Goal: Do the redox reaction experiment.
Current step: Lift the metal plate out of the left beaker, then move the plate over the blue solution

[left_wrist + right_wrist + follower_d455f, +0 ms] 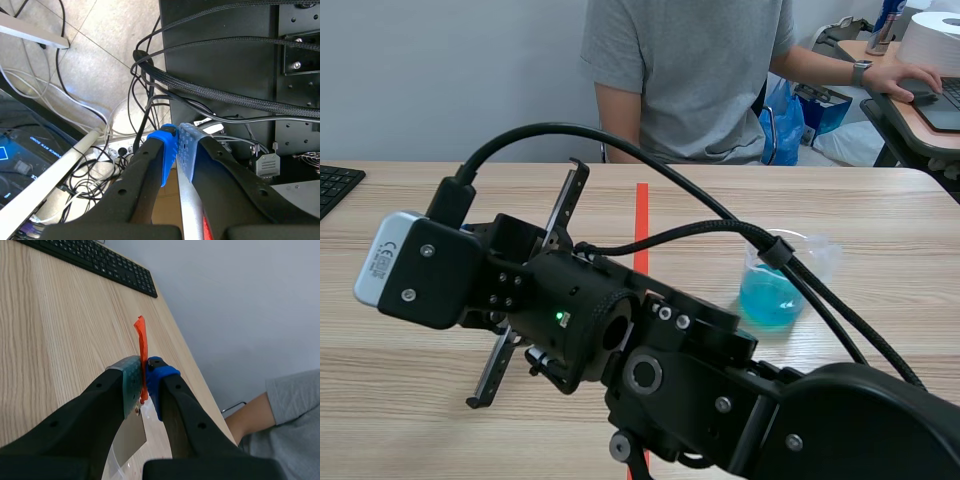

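**Over the table's left half: right arm hogs the view, strip pinched in its fingers**

Right of the red tape line [642, 215], about midway between the table's [400, 420] near and far edges, sits the beaker [772, 295], upright with blue liquid in the bottom. Two black cables [810, 300] from the right arm [700, 380] run straight across it, so part of its rim is hidden.

That arm comes in from the near right corner and stretches past the tape line. Its bulk and its wrist camera [415, 270] block the finger pads completely from the scene view. From the wrist view, the right gripper [145, 365] is clamped on a thin orange-red strip [141, 337], which pokes out ahead of the pads above the wood. Can't tell if it touches the table. Strip and beaker are well apart, on opposite sides of the tape line.

A black keyboard [335, 185] lies at the table's left edge, ahead of the strip.

The left gripper [176, 131] is off the table. Its blue pads are pressed together, aimed at floor wiring [145, 90] beside a black cabinet [220, 45].

A person [685, 70] in a grey tee sits beyond the far edge, one hand [905, 78] on a side desk.
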Tool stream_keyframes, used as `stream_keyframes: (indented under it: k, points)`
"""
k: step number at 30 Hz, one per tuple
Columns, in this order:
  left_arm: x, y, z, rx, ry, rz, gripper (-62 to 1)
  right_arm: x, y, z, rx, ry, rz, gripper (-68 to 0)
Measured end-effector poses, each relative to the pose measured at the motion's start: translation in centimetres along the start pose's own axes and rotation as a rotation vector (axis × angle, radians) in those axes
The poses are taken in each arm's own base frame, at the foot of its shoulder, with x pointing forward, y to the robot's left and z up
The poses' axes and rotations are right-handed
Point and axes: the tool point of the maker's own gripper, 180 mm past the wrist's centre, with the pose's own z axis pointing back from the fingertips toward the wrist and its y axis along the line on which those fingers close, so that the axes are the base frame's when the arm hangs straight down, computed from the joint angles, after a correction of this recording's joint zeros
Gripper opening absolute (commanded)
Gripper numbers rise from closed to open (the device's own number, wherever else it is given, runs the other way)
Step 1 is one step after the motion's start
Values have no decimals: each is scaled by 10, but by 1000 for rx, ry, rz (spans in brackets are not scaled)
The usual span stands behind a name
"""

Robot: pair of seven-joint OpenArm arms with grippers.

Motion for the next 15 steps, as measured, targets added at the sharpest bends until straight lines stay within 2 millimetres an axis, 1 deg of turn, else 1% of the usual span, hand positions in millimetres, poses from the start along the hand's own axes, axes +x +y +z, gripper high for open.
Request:
stream_keyframes:
  k: [5, 8, 12, 15]
  points:
    - [0, 0, 0, 0, 0, 0, -586, 4, -7, 0, -16, -6, -84, -662]
    - [0, 0, 0, 0, 0, 0, -586, -2, -20, 0, -35, 9, -169, -662]
    - [0, 0, 0, 0, 0, 0, -586, -6, -48, 2, -107, 7, -311, -662]
    - [0, 0, 0, 0, 0, 0, -586, -9, -58, 4, -132, 28, -378, -662]
